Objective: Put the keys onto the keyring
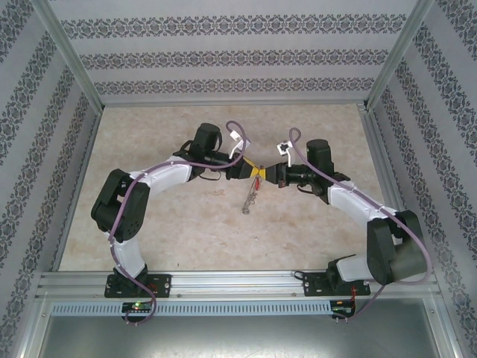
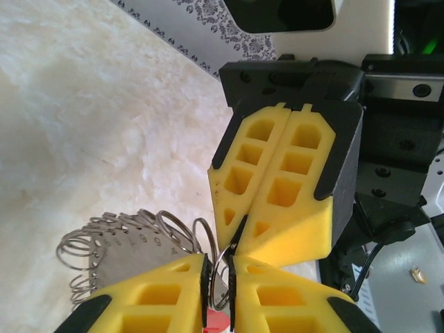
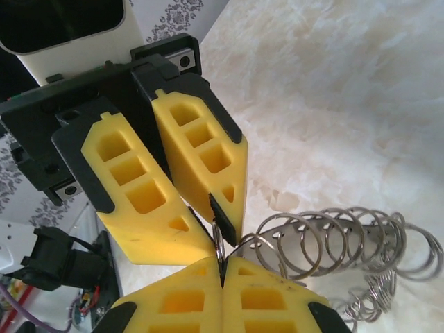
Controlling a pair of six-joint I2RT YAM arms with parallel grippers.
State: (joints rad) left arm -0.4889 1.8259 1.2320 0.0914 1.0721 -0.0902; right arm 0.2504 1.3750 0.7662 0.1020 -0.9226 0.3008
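**Meeting tip to tip over the keyring**

Nearest, a ribbed aluminium rail (image 1: pixel 238 282) carries both arm bases at the edge of the pale, marbled table (image 1: pixel 171 231). Further out, mid-table, hangs the keyring (image 1: pixel 250 198), a thin grey metal plate fringed with small silvery split rings (image 3: pixel 333 239). Whether its lower end touches the table I cannot tell. Just above it the yellow-fingered left gripper (image 1: pixel 253 171) and right gripper (image 1: pixel 263 175) meet nose to nose. Seen from the left wrist, the left fingers (image 2: pixel 177 270) are clenched to a narrow slit. The tiny red-headed key (image 2: pixel 216 323) hangs just below that slit, and a split ring's wire runs through the slit. Seen from the right wrist, the right fingers (image 3: pixel 263 274) are pressed flat together, pinching that same wire at their tips. Behind everything stand grey-patterned wall panels (image 1: pixel 223 56).
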